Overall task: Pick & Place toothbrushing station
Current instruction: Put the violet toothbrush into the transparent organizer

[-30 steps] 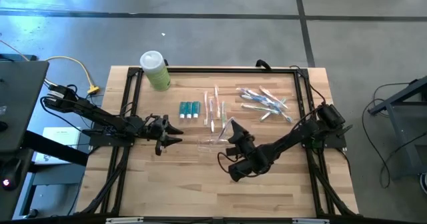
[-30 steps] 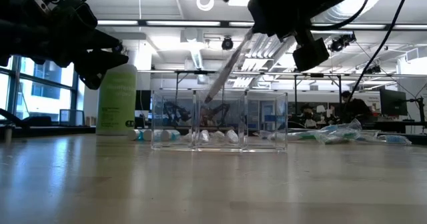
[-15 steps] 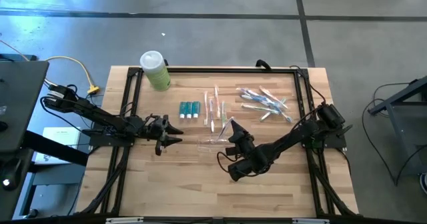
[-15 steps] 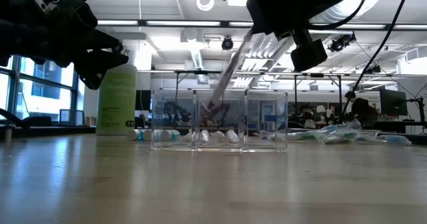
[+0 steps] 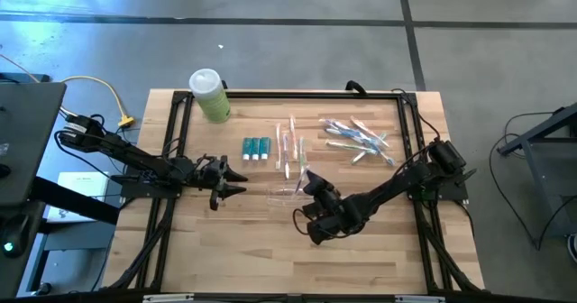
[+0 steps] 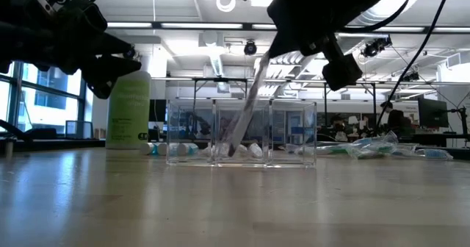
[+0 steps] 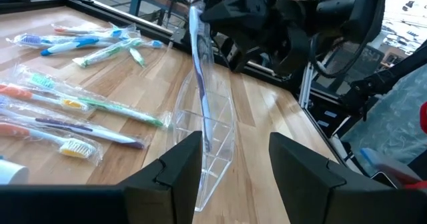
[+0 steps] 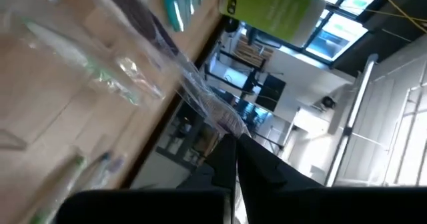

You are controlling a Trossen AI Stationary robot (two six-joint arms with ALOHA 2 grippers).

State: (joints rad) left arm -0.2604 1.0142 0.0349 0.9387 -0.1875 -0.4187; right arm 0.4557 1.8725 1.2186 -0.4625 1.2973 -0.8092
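A clear three-compartment organizer [image 6: 242, 133] stands on the table's middle and also shows in the high view [image 5: 287, 193] and the left wrist view [image 7: 215, 151]. My right gripper [image 5: 309, 188] is above it, shut on a wrapped toothbrush [image 6: 250, 104], which also shows in the left wrist view [image 7: 199, 71]. The toothbrush's lower end is inside the middle compartment. My left gripper [image 5: 236, 179] is open and empty, level above the table left of the organizer. My right gripper pinches the wrapped toothbrush by its upper end [image 8: 220, 121] between its two fingers, slanting down from above and from the table's right. The toothbrush hangs steeply tilted below the fingers. Its lower end [image 6: 233, 150] is low in the organizer's middle compartment.
A green bottle [image 5: 209, 96] stands at the far left. Three toothpaste tubes [image 5: 256, 147] and several wrapped toothbrushes [image 5: 290, 147] lie beyond the organizer. More wrapped toothbrushes [image 5: 358, 138] lie at the far right. A black frame [image 5: 288, 94] borders the table.
My right gripper has moved a little toward the table's left and down, still shut on the toothbrush. The toothbrush has tipped more upright, and its lower end has gone from near the organizer's rim down into the middle compartment.
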